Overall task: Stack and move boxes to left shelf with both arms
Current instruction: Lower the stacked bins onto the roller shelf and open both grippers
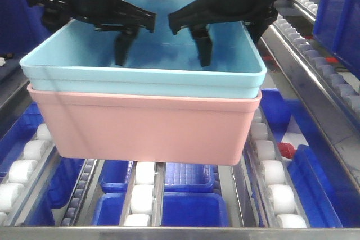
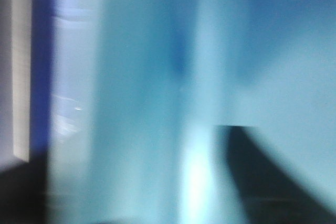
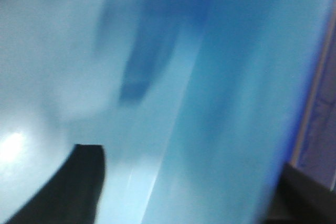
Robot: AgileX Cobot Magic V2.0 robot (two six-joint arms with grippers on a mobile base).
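Above the shelf (image 1: 169,232) rollers, the blue box (image 1: 140,74) sits nested in the pink box (image 1: 146,127), rims close together, stack tilted slightly and looks lifted: the pink base shows rollers and dark blue bins (image 1: 188,206) below it. The front view can't confirm whether any part touches the rails.

Left gripper (image 1: 121,49) reaches down into the blue box at its back-left; one black finger hangs inside near the back wall. Right gripper (image 1: 203,49) does the same at the back-right. Both bracket jaws look spread, each with one finger inside the box, the other outside its side wall and partly visible. A clamp on the box wall isn't visible for either, so grip state is unknown.

Left wrist view: blurred, mostly pale blue box wall (image 2: 157,103), a dark finger (image 2: 262,182) at bottom right. Right wrist view: same blur, blue wall (image 3: 220,103), a dark finger (image 3: 73,187) at bottom left.

A second roller rail (image 1: 315,54) runs up the right side, with a dark blue bin (image 1: 337,15) at top right.
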